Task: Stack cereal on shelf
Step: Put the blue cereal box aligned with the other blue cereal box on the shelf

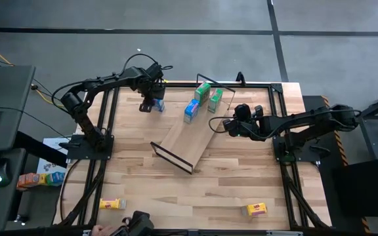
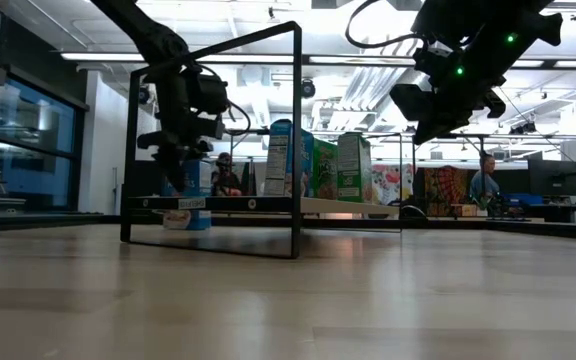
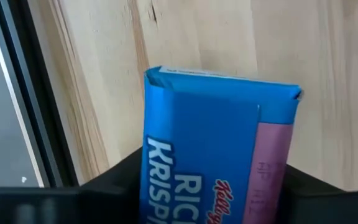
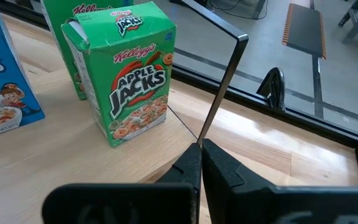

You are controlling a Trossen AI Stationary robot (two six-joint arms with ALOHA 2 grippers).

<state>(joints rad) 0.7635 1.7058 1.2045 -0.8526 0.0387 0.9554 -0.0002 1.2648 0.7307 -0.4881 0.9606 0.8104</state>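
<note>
Far left, near edge of the table [image 1: 241, 187]: one yellow box [image 1: 112, 204] is lying flat, not yet picked.

Left gripper [image 1: 153, 98] is working at the far-left part of the table, w/ its fingers [image 3: 114, 180] sitting either side of a blue Rice Krispies box [image 3: 216, 149]. The fingers look snug to the box sides, but can't tell if they're actually bearing on it or just bracketing it. The box is standing upright on the tabletop, off the shelf [image 1: 186, 141], just beside its far-left end.

Centre: the shelf is lying diagonally across the table. Its far end is carrying another blue box [image 1: 191, 110] and two green Apple Jacks boxes [image 1: 203, 92] [image 1: 214, 98], all upright and close together.

Right gripper [image 1: 236, 110] is hovering w/ fingers pinched shut, empty, just beside the shelf's black wire end frame [image 4: 219, 93] and near the green boxes.

Near-right: a second yellow box [image 1: 256, 209] is lying on the table, well apart from the shelf.

Handling, my read: the boxes are prob. light, thin cardboard; walls will dent if squeezed hard, and the glossy print may slip. Best taken across the narrow sides, mid-height or a bit above, w/ light force. They're tall and narrow, so they're tippy on set-down; the one going on next needs room from its neighbours.
</note>
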